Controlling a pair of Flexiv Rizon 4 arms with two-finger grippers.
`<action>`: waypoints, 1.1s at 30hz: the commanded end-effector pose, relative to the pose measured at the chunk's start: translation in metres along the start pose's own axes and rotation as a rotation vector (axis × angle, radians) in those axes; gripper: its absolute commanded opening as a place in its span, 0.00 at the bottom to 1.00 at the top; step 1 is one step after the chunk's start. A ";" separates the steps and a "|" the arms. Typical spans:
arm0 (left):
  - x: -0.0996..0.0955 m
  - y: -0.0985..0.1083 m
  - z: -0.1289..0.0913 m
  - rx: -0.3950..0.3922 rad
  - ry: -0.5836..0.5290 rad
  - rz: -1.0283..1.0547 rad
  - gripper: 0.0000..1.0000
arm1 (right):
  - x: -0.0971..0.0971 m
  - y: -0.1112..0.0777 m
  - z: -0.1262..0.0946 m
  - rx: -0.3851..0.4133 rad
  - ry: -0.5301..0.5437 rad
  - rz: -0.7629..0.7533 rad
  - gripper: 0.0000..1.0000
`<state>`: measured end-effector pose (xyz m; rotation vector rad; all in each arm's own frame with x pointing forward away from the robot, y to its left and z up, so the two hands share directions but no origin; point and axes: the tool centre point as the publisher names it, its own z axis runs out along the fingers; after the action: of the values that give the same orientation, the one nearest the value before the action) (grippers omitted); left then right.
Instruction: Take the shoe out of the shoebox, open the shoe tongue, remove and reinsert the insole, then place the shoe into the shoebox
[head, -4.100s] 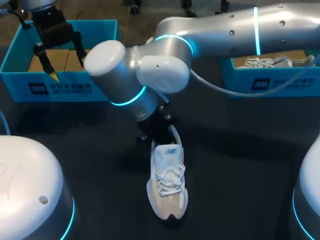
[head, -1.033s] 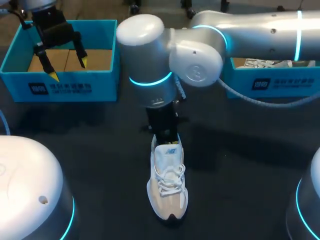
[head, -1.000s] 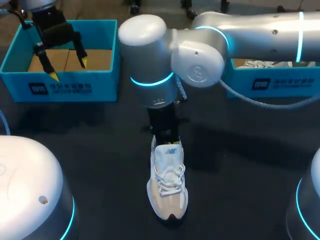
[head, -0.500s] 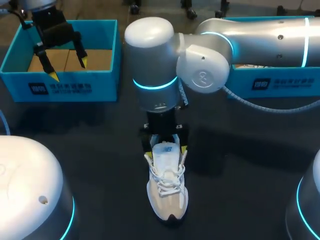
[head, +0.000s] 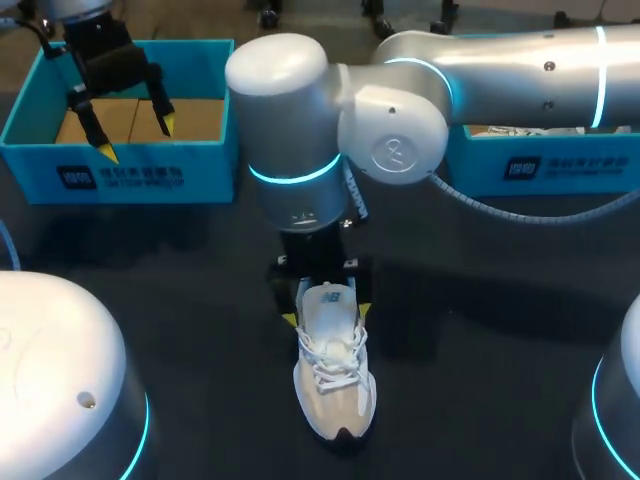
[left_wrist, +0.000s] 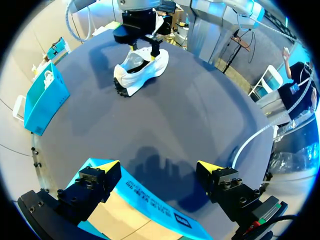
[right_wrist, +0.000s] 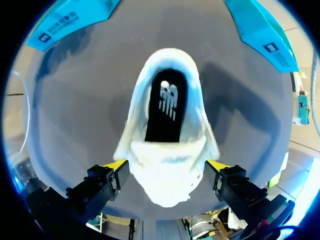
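Right end effector (head: 326, 316) over the shoe (head: 335, 390), fingers apart; we judge tongue-opening in hand; next, pinch the tongue (head: 331, 299).

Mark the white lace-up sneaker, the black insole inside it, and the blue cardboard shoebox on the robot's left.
white lace-up sneaker (head: 335, 395), head view, on its toe upper.
black insole (right_wrist: 165, 112), right wrist view, on its middle.
blue cardboard shoebox (head: 120, 178), head view, on its front wall.

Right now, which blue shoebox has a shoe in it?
The right shoebox, behind the right arm: a white shoe shows over its rim. The left shoebox shows only bare cardboard.
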<state>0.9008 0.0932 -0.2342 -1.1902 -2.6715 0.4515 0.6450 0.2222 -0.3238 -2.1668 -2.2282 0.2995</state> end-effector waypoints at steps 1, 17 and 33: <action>0.000 0.000 0.000 -0.001 0.003 0.000 1.00 | -0.002 -0.019 -0.011 -0.002 0.002 0.019 1.00; 0.000 0.000 0.000 -0.001 0.003 0.000 1.00 | -0.001 -0.024 -0.023 -0.025 0.020 -0.016 0.34; 0.000 0.000 0.000 -0.001 0.003 0.000 1.00 | -0.011 0.020 0.002 -0.043 0.023 -0.055 0.37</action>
<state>0.9008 0.0932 -0.2342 -1.1901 -2.6716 0.4515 0.6666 0.2121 -0.3316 -2.1044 -2.2911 0.2270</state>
